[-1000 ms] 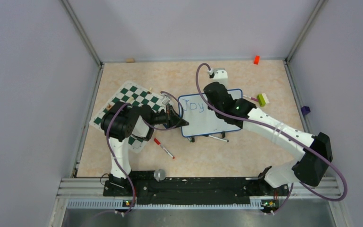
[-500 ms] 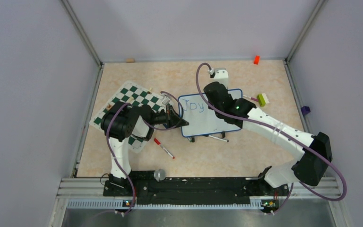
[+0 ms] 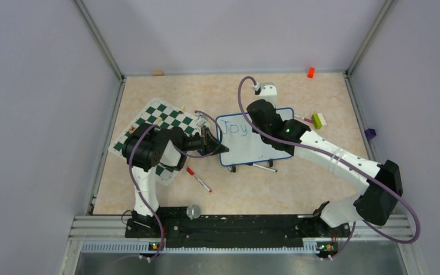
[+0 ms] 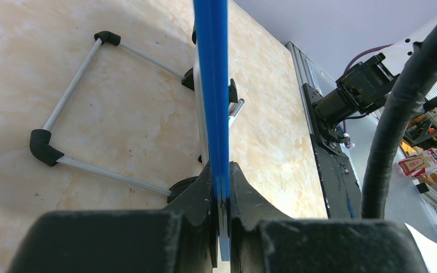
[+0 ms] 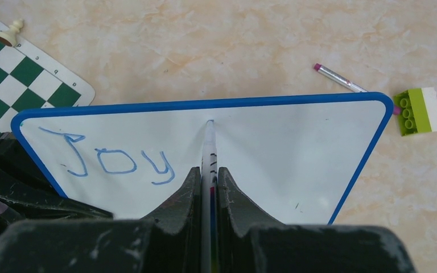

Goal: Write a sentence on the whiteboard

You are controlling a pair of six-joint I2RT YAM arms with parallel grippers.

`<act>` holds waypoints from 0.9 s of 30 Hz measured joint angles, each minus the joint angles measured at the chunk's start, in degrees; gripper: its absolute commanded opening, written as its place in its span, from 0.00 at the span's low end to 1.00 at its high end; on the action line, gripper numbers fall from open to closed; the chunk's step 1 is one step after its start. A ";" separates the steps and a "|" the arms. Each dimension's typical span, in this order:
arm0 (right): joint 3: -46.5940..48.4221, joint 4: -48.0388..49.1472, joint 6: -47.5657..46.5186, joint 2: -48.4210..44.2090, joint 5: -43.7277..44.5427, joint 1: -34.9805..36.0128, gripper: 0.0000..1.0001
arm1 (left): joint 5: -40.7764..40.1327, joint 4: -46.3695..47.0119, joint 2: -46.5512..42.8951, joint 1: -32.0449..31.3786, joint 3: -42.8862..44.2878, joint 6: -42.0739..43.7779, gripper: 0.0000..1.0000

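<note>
The whiteboard [image 3: 246, 146], white with a blue frame, stands in the middle of the table; it also shows in the right wrist view [image 5: 296, 153]. Only the blue word "Joy" [image 5: 116, 162] is written at its upper left. My left gripper [image 3: 213, 142] is shut on the board's left edge; in the left wrist view [image 4: 221, 187] the blue frame [image 4: 211, 85] sits between its jaws. My right gripper [image 5: 209, 176] is shut on a white marker [image 5: 209, 148], whose tip touches the board near its top edge, right of "Joy". In the top view my right gripper [image 3: 262, 117] is over the board's upper middle.
A green-and-white chess mat [image 3: 157, 126] lies left of the board, with a pawn [image 5: 8, 31] on it. A red-capped marker [image 3: 198, 179] and another pen [image 3: 263, 167] lie in front. A pink-tipped pen [image 5: 341, 79] and green brick [image 5: 418, 111] lie right. The board's wire stand [image 4: 79, 114] rests behind.
</note>
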 measured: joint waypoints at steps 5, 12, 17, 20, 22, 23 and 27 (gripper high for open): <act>-1.42 -0.11 0.61 -0.09 -0.22 0.00 0.00 | -0.11 -0.11 -0.07 0.02 -0.07 -0.13 0.00; -4.15 -1.14 1.70 -1.20 -1.51 0.02 0.00 | -0.31 -0.48 -0.15 0.02 -0.09 -0.22 0.00; -4.81 -1.81 2.25 -1.44 -2.43 0.02 0.00 | -0.31 -0.46 -0.15 0.02 -0.09 -0.22 0.00; -4.81 -2.25 2.40 -1.46 -2.69 0.02 0.00 | -0.28 -0.46 -0.15 0.02 -0.09 -0.20 0.00; -4.81 -2.58 2.45 -1.62 -2.93 0.02 0.00 | -0.26 -0.46 -0.15 0.02 -0.09 -0.17 0.00; -4.81 -2.86 2.47 -1.86 -3.19 0.02 0.00 | -0.24 -0.44 -0.15 0.02 -0.09 -0.11 0.00; -4.81 -3.61 2.49 -3.63 -4.15 0.00 0.00 | -0.04 -0.37 -0.26 -0.02 -0.09 0.26 0.00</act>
